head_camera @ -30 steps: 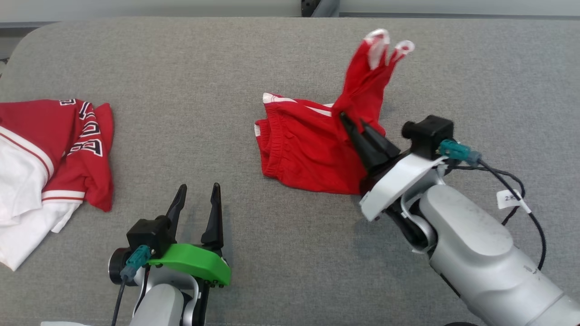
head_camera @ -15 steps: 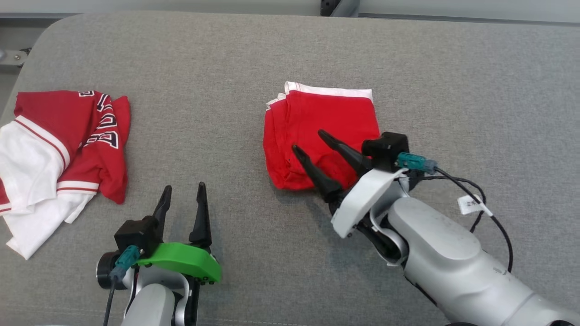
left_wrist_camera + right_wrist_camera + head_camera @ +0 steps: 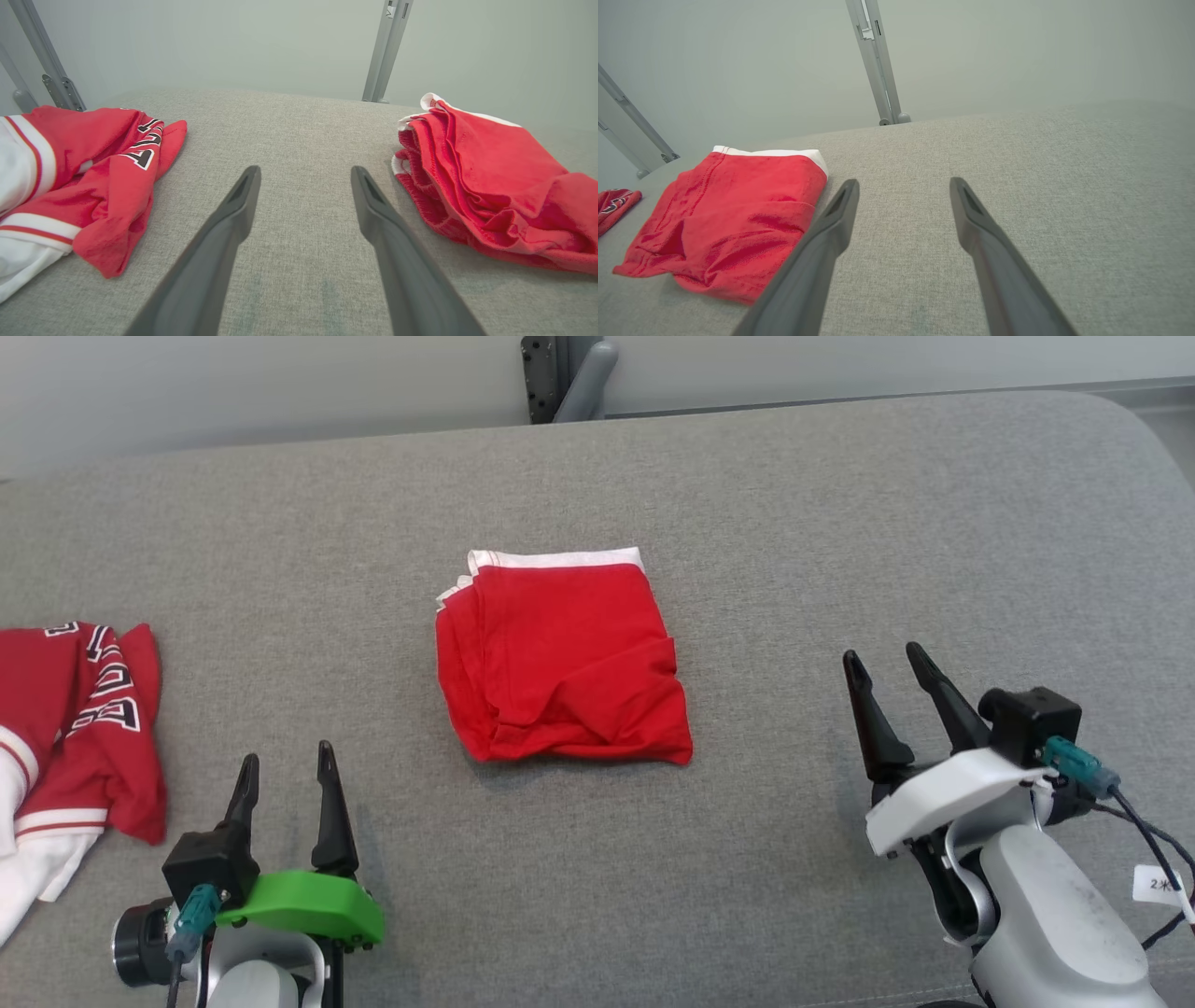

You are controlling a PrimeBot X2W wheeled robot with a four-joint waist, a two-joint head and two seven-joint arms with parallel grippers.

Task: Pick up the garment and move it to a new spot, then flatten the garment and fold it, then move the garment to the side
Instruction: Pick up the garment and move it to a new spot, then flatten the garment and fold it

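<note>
The left gripper [image 3: 286, 756] holds its two dark fingers wide apart with nothing between them, their tips over bare grey table [image 3: 840, 523] at the near left. The right gripper [image 3: 881, 655] is spread just as wide and is empty too, at the near right, well apart from any cloth.

Behind the left fingers sits a green cover [image 3: 299, 910] with a teal plug beside it. Behind the right fingers are a white cover [image 3: 943, 793], a black block and another teal plug. The black cable from that plug carries a small white tag [image 3: 1158, 885]. Its writing begins with a "2"; the rest is too small to read.

The shorts [image 3: 560, 663] lie farther out, near the middle of the table, between the two grippers and touched by neither. They are red and folded into a rough square, with a white band along the far edge and creases toward the near right corner.

At the table's left edge lies a crumpled red and white jersey [image 3: 75, 728]. It bears black block letters edged in white, bent into the folds so that no word can be read. A grey metal post [image 3: 560, 378] stands behind the far edge.
</note>
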